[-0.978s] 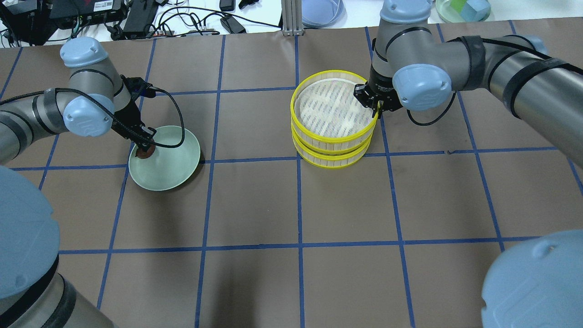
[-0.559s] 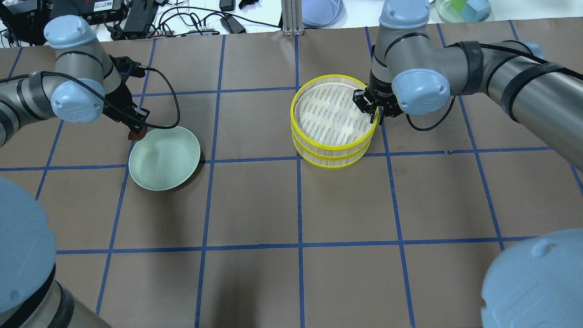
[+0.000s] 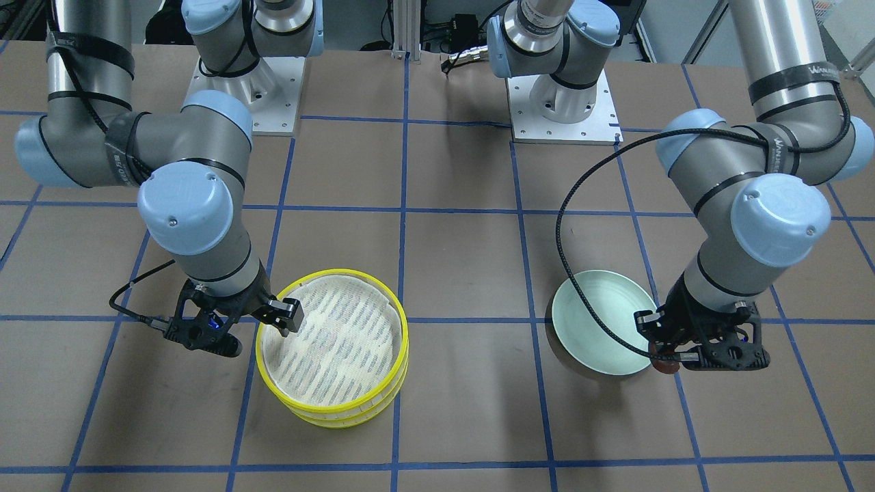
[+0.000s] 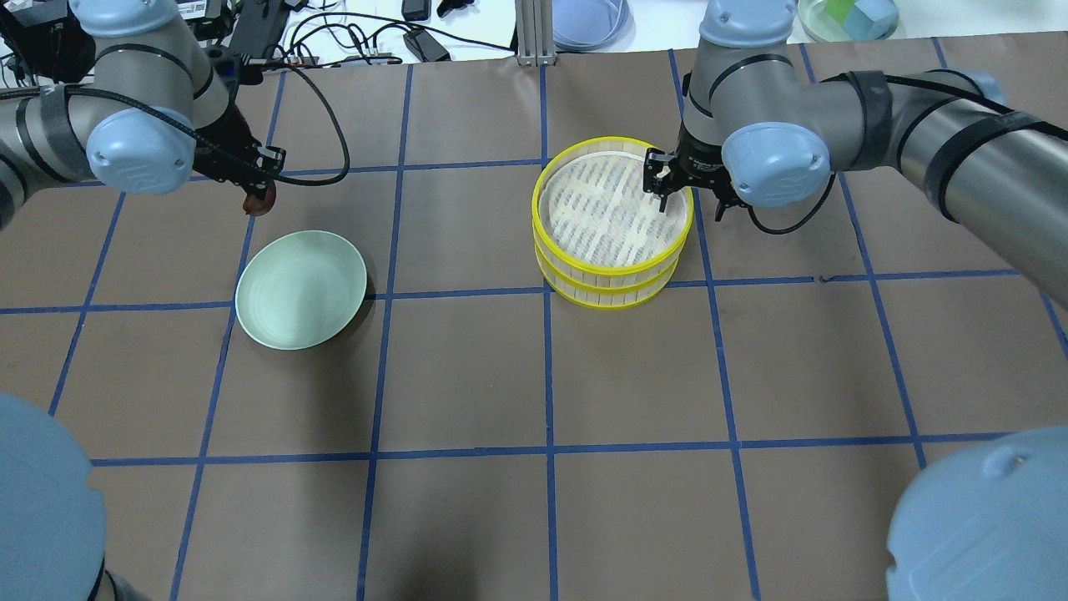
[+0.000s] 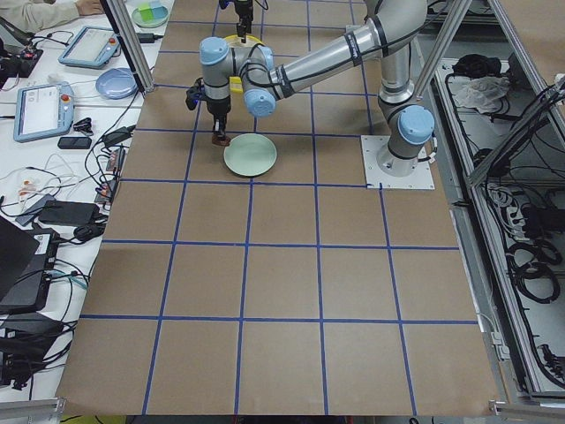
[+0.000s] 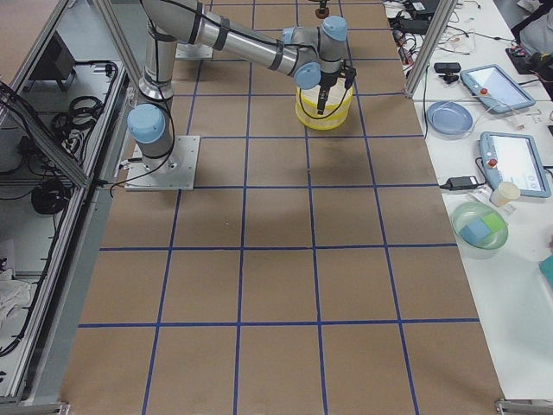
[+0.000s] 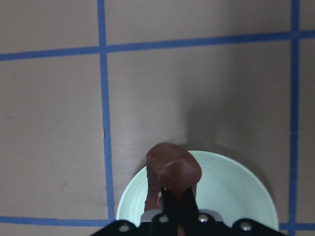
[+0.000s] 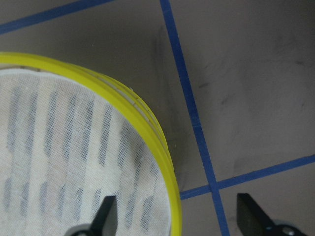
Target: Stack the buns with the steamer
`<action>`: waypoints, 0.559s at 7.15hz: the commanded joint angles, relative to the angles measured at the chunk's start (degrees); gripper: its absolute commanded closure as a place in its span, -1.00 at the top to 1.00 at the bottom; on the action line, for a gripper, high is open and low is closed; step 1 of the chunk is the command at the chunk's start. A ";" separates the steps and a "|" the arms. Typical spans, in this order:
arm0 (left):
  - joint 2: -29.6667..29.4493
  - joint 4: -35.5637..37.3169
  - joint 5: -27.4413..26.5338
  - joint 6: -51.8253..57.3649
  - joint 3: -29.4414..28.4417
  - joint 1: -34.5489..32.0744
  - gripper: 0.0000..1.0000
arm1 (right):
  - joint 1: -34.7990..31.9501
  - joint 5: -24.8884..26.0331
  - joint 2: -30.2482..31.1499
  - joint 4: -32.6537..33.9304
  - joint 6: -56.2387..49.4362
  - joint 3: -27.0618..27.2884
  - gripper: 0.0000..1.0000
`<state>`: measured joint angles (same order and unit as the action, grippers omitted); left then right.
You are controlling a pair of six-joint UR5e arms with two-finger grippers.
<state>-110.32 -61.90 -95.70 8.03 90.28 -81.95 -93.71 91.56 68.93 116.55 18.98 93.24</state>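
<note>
My left gripper [image 4: 260, 190] is shut on the dark reddish-brown bun [image 4: 259, 201] and holds it in the air just beyond the far left rim of the pale green plate [image 4: 301, 289]. The left wrist view shows the bun [image 7: 172, 169] pinched between the fingers above the plate [image 7: 231, 196]. The steamer [image 4: 613, 269] is two yellow-rimmed trays stacked one on the other. My right gripper [image 4: 689, 194] is open and straddles the top tray's right rim [image 8: 147, 123]. The top mesh is bare. The cream-white bun is not in view.
The plate [image 3: 601, 331] holds nothing. Beyond the mat's far edge are cables, an aluminium post [image 4: 534, 33], a blue plate [image 4: 588, 21] and a green bowl with blocks [image 4: 847, 17]. Brown mat with blue grid lines covers the table.
My left gripper has lifted the brown bun off the plate and carried it away from the robot. My right gripper's fingers have spread apart at the steamer rim.
</note>
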 commanded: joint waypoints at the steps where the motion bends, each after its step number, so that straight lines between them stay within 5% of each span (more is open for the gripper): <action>1: 1.86 -0.06 0.86 -16.92 -3.52 -8.80 -1.00 | 1.50 0.63 5.92 -1.23 -4.63 -0.42 1.00; 4: 0.98 7.39 12.44 -41.36 -3.53 -18.58 -1.00 | 1.51 -0.15 19.99 -15.55 -5.45 -0.42 1.00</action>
<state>-108.95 -57.50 -87.62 -24.35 86.77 -97.11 -92.20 91.82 84.08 105.74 13.72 92.84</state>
